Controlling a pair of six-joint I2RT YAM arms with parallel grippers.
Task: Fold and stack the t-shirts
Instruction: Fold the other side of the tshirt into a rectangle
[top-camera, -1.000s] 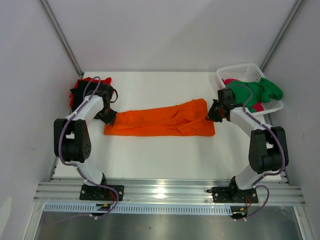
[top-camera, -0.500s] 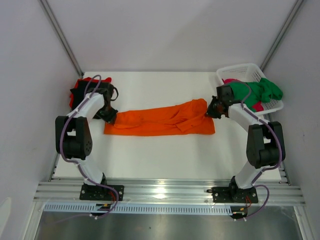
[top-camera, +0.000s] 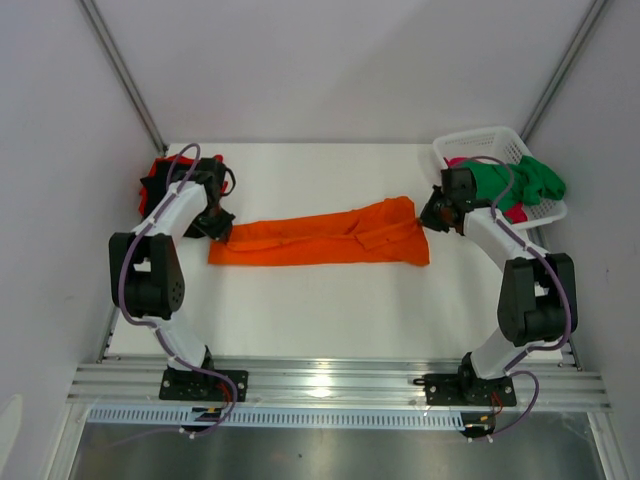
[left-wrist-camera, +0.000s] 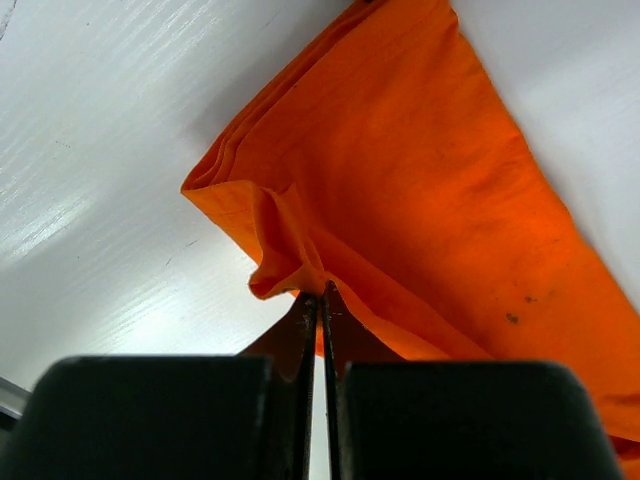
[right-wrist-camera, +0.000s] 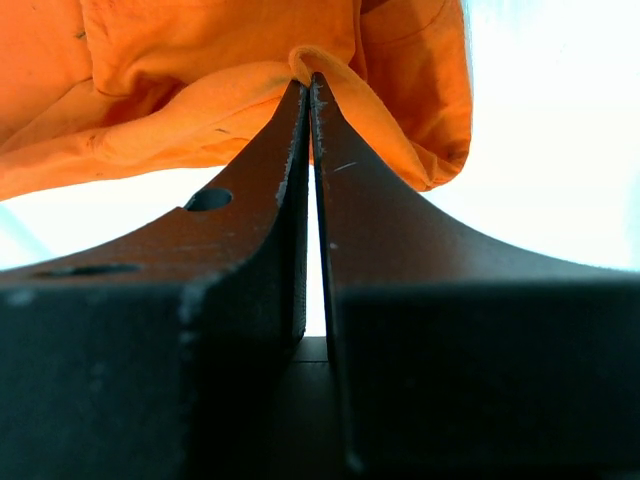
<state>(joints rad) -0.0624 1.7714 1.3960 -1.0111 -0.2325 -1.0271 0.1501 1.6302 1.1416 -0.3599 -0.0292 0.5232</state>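
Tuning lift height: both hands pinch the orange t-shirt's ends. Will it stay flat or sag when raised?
Likely floppy: the orange t-shirt puckers where the left hand pinches it. Its middle would probably sag. Seems light: the right hand holds only a thin fold.

Both arms are built alike: bulky black joint housings joined by smooth white links. The left arm (top-camera: 175, 212) and the right arm (top-camera: 492, 235) each carry a thin purple-grey cable (top-camera: 121, 275) that loops loosely along the outside. Each arm stands on a black base plate (top-camera: 203, 384). The left gripper (left-wrist-camera: 322, 297) has a blocky matt black body and slim dark fingers. The right gripper (right-wrist-camera: 308, 85) has broad, dark brown fingers (right-wrist-camera: 250, 180) that taper to thin tips, with finely toothed inner edges and a round hole in one.
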